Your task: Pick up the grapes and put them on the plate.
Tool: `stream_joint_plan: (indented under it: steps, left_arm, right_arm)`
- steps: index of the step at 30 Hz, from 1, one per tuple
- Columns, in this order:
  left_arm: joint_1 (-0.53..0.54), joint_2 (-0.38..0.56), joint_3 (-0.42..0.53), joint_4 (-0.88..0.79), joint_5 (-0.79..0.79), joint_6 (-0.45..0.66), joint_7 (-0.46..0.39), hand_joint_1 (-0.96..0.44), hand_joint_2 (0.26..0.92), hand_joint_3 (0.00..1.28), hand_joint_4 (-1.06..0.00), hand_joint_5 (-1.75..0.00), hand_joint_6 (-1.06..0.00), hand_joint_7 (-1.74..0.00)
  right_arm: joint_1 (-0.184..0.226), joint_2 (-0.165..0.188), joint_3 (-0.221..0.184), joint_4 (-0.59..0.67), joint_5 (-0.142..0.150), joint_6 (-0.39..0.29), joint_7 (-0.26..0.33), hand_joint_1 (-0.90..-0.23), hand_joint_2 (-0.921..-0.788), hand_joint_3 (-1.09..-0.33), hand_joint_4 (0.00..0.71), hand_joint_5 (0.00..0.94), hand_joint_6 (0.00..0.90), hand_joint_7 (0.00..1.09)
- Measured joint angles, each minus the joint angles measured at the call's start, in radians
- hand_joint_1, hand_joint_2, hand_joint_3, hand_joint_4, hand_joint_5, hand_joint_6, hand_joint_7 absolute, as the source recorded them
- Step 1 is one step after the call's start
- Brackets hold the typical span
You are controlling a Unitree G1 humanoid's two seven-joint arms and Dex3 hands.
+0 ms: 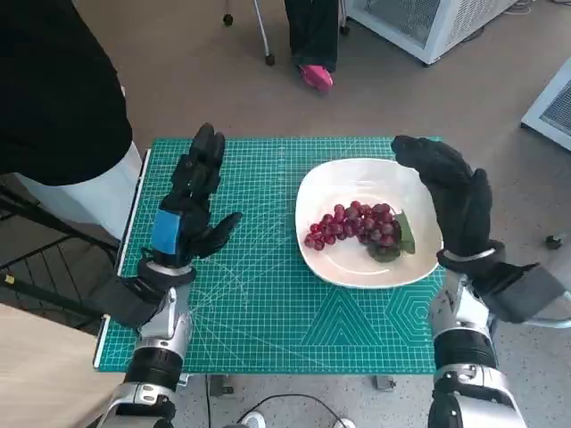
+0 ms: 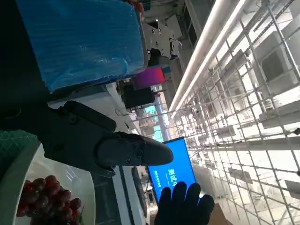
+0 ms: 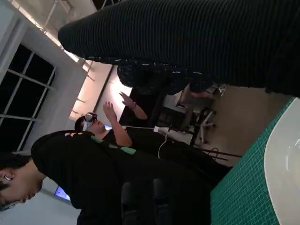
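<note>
White plate [image 1: 419,259] on green mat [image 1: 259,312]

left robot hand [image 2: 89,140]: empty, fingers extended | grapes [image 2: 47,199]: on plate [image 2: 11,173] | blue screen [image 2: 174,171]: behind

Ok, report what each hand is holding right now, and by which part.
Nothing is held. The left hand and the right hand are both open and apart from the grapes, which lie on the plate.

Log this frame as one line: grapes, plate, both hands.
grapes: on white plate | left hand: open, above mat | right hand: open, over plate rim
</note>
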Motion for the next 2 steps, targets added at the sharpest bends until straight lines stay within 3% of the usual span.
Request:
stream_joint_plan:
  steps: [2]
  left_arm:
    - [0.000, 0.000, 0.000, -0.002, 0.001, 0.000, 0.001, -0.47, 0.921, 0.22, -0.04, 0.00, -0.13, 0.00]
  right_arm:
    - [0.000, 0.000, 0.000, 0.000, 0.000, 0.000, 0.000, -0.445, -0.921, -0.522, 0.324, 0.001, 0.295, 0.00]
